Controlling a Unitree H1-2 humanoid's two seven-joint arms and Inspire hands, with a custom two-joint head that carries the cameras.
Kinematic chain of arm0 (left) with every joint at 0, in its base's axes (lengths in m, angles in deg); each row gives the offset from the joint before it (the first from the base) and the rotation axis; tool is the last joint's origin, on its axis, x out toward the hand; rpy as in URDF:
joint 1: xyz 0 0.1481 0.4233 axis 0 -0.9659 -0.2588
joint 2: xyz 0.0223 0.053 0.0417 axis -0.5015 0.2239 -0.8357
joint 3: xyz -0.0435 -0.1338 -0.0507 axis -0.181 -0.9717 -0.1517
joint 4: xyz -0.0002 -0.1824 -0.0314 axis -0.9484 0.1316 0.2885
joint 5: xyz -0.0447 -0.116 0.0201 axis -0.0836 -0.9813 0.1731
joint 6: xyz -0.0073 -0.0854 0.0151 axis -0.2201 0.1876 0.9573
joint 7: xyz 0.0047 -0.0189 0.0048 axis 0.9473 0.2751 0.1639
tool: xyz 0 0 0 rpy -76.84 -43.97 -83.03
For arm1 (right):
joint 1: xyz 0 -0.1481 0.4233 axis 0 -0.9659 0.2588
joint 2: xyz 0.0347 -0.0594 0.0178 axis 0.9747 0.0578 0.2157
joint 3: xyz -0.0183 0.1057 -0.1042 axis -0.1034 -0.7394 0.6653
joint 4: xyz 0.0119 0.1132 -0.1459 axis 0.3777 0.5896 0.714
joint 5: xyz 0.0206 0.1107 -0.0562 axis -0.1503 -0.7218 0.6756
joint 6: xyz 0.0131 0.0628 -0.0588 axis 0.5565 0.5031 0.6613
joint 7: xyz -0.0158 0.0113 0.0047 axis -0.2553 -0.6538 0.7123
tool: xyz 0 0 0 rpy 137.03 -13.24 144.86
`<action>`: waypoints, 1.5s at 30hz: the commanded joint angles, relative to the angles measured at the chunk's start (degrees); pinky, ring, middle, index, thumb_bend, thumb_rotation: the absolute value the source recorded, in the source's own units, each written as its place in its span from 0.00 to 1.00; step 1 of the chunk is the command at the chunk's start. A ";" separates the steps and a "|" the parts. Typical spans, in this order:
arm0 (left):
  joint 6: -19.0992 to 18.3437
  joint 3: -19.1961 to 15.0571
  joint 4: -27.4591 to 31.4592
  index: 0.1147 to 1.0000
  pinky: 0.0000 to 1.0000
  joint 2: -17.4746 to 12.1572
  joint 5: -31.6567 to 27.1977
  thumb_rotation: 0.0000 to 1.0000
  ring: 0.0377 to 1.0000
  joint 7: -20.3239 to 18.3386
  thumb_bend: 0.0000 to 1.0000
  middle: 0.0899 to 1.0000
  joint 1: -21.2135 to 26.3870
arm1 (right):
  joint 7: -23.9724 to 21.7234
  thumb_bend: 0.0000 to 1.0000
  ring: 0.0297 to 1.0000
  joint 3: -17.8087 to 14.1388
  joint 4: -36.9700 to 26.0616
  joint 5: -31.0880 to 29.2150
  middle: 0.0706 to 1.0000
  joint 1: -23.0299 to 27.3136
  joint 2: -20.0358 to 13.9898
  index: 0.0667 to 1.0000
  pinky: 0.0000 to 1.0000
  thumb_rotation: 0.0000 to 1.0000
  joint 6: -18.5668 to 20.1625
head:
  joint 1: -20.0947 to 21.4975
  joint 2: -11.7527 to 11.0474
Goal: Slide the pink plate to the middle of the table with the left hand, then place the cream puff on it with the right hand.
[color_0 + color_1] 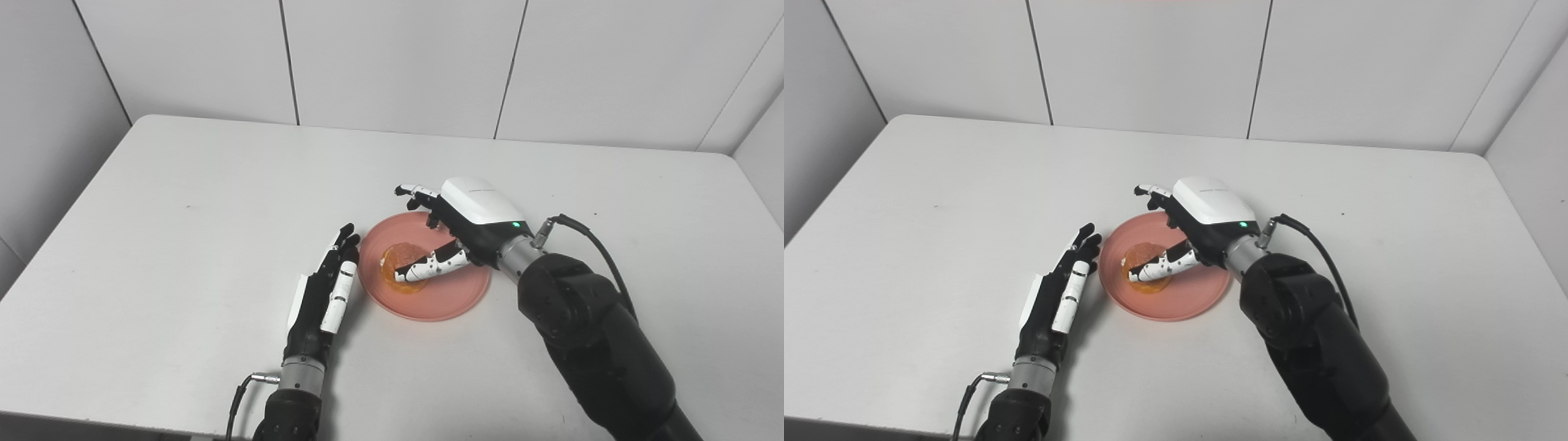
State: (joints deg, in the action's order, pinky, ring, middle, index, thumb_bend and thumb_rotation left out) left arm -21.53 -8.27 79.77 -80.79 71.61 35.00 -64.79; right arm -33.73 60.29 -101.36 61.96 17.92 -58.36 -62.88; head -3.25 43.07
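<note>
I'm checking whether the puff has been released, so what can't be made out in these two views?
- Contact between the right hand and the cream puff: its thumb crosses the puff in both views.
- Far rim of the pink plate: covered by the right hand.
- Left hand touching the plate's edge or just beside it: too close to tell.

Puff (403,267) on plate (447,303), mid table (184,202); left hand (324,294) beside.

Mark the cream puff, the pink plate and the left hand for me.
cream puff (397,257), left eye view, its top.
pink plate (450,295), left eye view, bare near part.
left hand (324,294), left eye view, back of hand.
</note>
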 commanded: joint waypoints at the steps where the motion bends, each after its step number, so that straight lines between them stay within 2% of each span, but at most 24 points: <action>1: 2.15 -0.02 1.08 0.89 0.91 -0.35 0.04 1.00 0.92 0.26 0.52 0.91 0.40 | 2.64 0.90 0.79 -2.81 -2.42 -1.62 0.87 1.69 -0.26 0.92 0.60 0.59 -1.15 | 0.09 0.02; 5: 2.29 -0.11 1.02 0.89 0.91 -0.42 0.17 1.00 0.93 0.39 0.52 0.91 0.37 | 6.50 0.88 0.84 -7.73 -3.82 -6.56 0.91 -0.73 0.31 0.95 0.67 0.66 -2.39 | 0.42 0.01; 9: 2.50 -0.18 1.02 0.89 0.91 -0.70 0.34 1.00 0.92 0.33 0.52 0.91 0.32 | 11.80 0.82 0.89 -12.66 -4.10 -12.45 0.94 -4.71 1.20 0.97 0.75 0.78 -3.97 | 0.89 0.02; 11: 2.60 -0.23 0.98 0.89 0.91 -1.00 0.54 1.00 0.92 0.27 0.52 0.91 0.28 | 14.50 0.77 0.94 -14.72 -4.20 -15.03 0.98 -7.12 1.82 0.99 0.84 0.88 -4.54 | 1.02 0.08; 13: 2.64 -0.35 1.02 0.90 0.91 -1.18 0.63 1.00 0.92 0.21 0.53 0.91 0.25 | 16.46 0.77 0.94 -15.91 -4.66 -16.04 0.98 -9.02 2.61 1.00 0.84 0.98 -3.82 | 1.09 0.03; 15: 3.17 -0.65 0.84 0.90 0.91 -1.30 0.00 1.00 0.93 0.07 0.53 0.91 0.17 | 19.18 0.77 0.94 -17.34 -5.59 -16.61 0.98 -12.08 3.93 1.00 0.84 0.99 -3.14 | 1.27 0.03; 18: 3.52 -1.09 0.70 0.89 0.92 -1.45 -0.23 1.00 0.92 -0.01 0.53 0.91 0.10 | 22.43 0.76 0.95 -19.13 -5.38 -19.32 0.99 -15.49 5.11 1.00 0.85 1.00 -4.75 | 1.55 0.13; 24: 5.28 -1.71 0.05 0.89 0.92 -2.15 -0.14 1.00 0.92 -0.02 0.52 0.91 -0.01 | 26.59 0.68 0.98 -20.98 -3.52 -26.75 0.99 -20.64 7.01 1.00 0.92 1.00 -9.26 | 1.74 0.34; 28: 5.77 -2.10 -0.24 0.90 0.93 -2.45 0.15 1.00 0.92 0.15 0.52 0.91 -0.20 | 27.88 0.67 0.98 -22.25 -3.00 -33.39 1.00 -23.86 9.99 1.00 0.87 1.00 -9.55 | 1.73 0.48; 29: 5.62 -2.18 -0.11 0.90 0.94 -2.53 0.20 1.00 0.92 0.08 0.53 0.91 -0.28 | 28.16 0.63 0.98 -22.27 -2.68 -34.36 0.99 -24.39 10.40 1.00 0.87 1.00 -10.11 | 1.87 0.59; 31: 5.29 -2.26 0.19 0.90 0.94 -2.76 0.38 1.00 0.93 -0.15 0.53 0.91 -0.39 | 28.69 0.56 0.98 -22.05 -1.70 -35.50 0.98 -25.16 10.73 0.99 0.92 1.00 -11.50 | 1.88 0.71; 35: 4.86 -2.39 0.56 0.90 0.93 -3.29 0.46 1.00 0.93 -0.72 0.53 0.91 -0.42 | 28.13 0.50 1.00 -21.95 0.35 -39.06 0.99 -25.95 11.00 0.99 0.98 1.00 -13.78 | 1.70 0.94; 37: 5.07 -2.67 0.28 0.90 0.93 -3.38 0.03 1.00 0.93 -1.02 0.52 0.91 -0.28 | 27.16 0.48 1.00 -22.31 1.65 -42.78 1.00 -26.01 11.35 1.00 0.99 1.00 -14.79 | 1.44 0.95; 40: 4.97 -3.03 0.01 0.90 0.93 -3.37 -0.74 1.00 0.93 -1.67 0.51 0.91 -0.19 | 26.38 0.43 1.00 -22.41 2.78 -46.99 1.00 -26.03 12.13 1.00 0.99 1.00 -14.69 | 1.21 0.85; 45: 4.41 -3.26 0.31 0.90 0.93 -3.38 -1.85 1.00 0.93 -2.79 0.51 0.91 -0.45 | 25.99 0.36 0.99 -21.52 3.91 -48.68 1.00 -26.34 11.95 1.00 0.99 1.00 -15.44 | 0.96 0.12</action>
State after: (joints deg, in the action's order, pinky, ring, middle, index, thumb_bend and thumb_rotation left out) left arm -18.01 -11.52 78.70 -82.43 70.75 32.75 -64.81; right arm -7.63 38.65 -96.98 14.31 -9.50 -46.74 -74.65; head -2.11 43.24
